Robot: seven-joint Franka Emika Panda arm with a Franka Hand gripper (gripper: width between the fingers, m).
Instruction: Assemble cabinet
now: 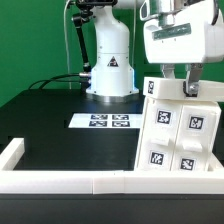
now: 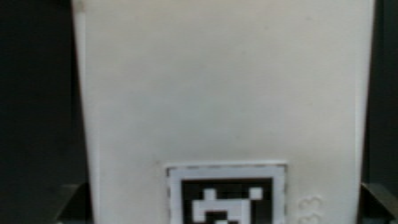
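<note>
My gripper (image 1: 176,88) sits atop the cabinet (image 1: 178,128), fingers seemingly clamped on its upper edge, assembly apparently midway with tagged panels joined, remaining steps unclear

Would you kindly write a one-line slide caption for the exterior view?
Franka gripper poised at the top of the tagged white cabinet, marker board lying flat on the black table.

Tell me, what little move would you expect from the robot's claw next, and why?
Probably opening its fingers to let go of the cabinet. The gripper sits at the top edge of the cabinet, which stands tilted at the exterior view's right against the white wall. The wrist view shows only a panel with one tag, so its grip cannot be judged.
</note>
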